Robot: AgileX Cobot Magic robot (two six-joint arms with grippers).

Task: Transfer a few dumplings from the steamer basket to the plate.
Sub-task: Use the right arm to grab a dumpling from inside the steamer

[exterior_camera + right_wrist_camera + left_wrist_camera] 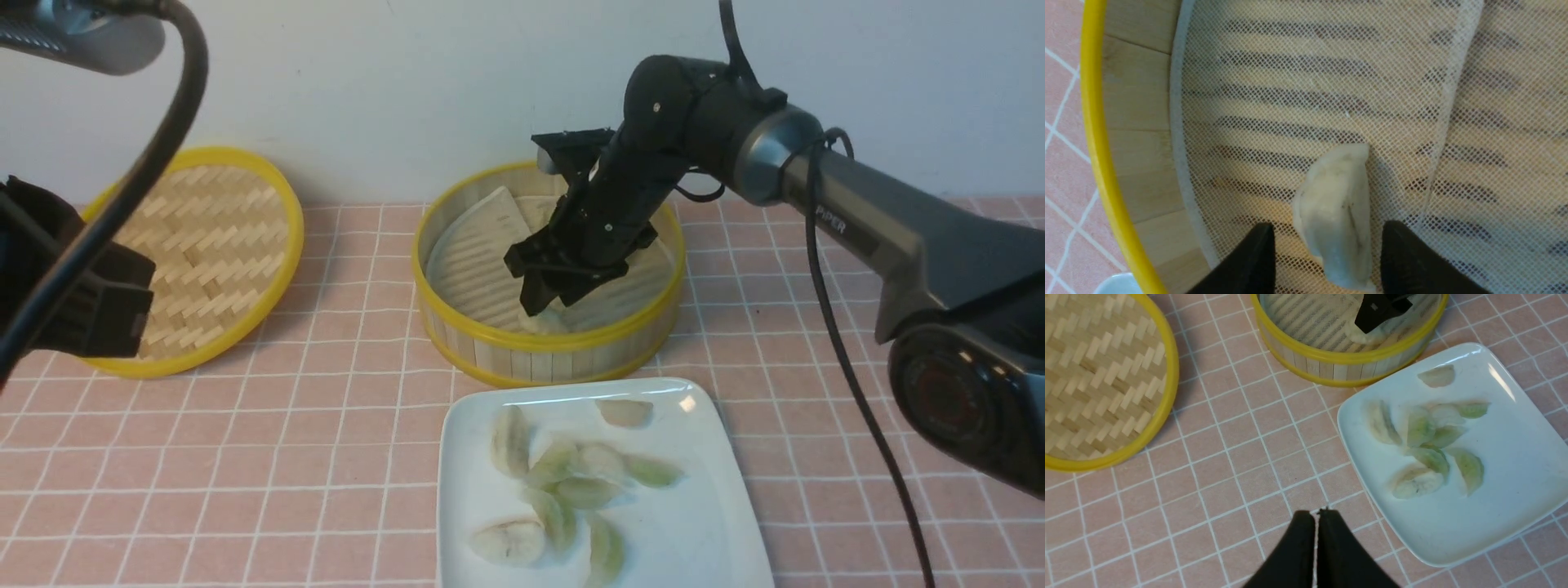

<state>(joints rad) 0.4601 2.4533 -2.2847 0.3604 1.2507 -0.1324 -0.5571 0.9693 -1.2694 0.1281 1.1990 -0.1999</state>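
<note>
One whitish dumpling (1335, 196) lies on the mesh liner near the front wall of the steamer basket (547, 339). My right gripper (1327, 225) reaches down into the basket and stands open. Its fingers straddle the dumpling, with a gap showing on each side. In the front view the right gripper (543, 306) hides most of that dumpling. Several pale green and beige dumplings (584, 490) lie on the white square plate (702, 523) in front of the basket. My left gripper (1316, 512) is shut and empty above the checked cloth, far to the left of the plate (1515, 490).
The flat woven lid (212, 245) with a yellow rim leans at the back left. My left arm (90, 302) hangs in front of it. A pale wall runs right behind the basket. Pink checked cloth covers the table.
</note>
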